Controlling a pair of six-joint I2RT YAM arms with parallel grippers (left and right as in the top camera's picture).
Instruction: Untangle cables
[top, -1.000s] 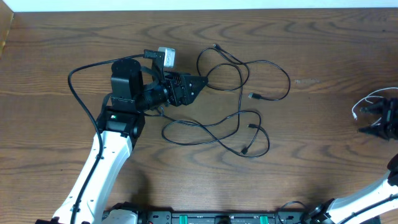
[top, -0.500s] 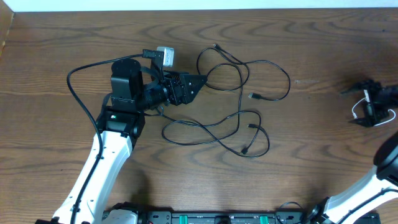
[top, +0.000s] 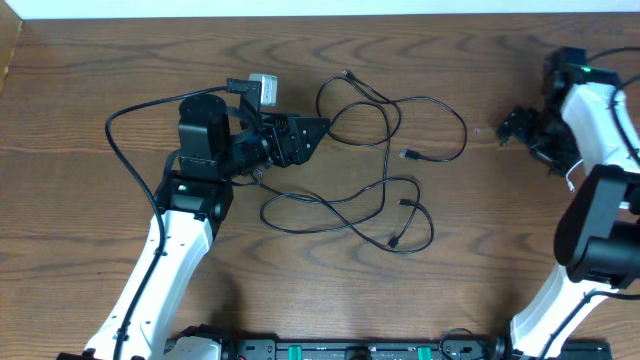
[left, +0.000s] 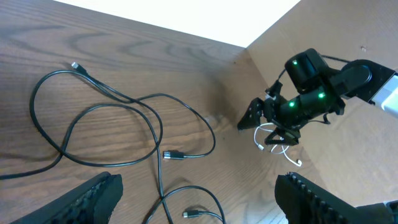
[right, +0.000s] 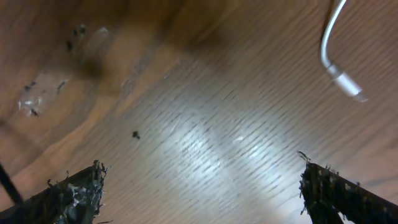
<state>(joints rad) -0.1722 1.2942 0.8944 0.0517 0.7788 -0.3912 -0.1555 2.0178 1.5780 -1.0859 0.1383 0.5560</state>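
Several thin black cables (top: 385, 190) lie in tangled loops on the middle of the wooden table, and they also show in the left wrist view (left: 124, 99). My left gripper (top: 316, 131) is open and empty at the left edge of the loops; its fingers (left: 198, 186) are held well above the table. My right gripper (top: 512, 125) is open and empty at the far right, away from the black cables (right: 200, 167). A white cable (top: 570, 180) lies by the right arm, and its plug end shows in the right wrist view (right: 341, 76) and below that gripper in the left wrist view (left: 273, 138).
A thicker black wire (top: 125, 150) loops from the left arm over the table's left side. The table's back edge meets a white wall (top: 300, 8). A faint smudge (right: 59, 68) marks the wood near the right gripper.
My right arm has swung from the table's right edge up and to the left, over the white cable. The left arm and the black cables have not moved.
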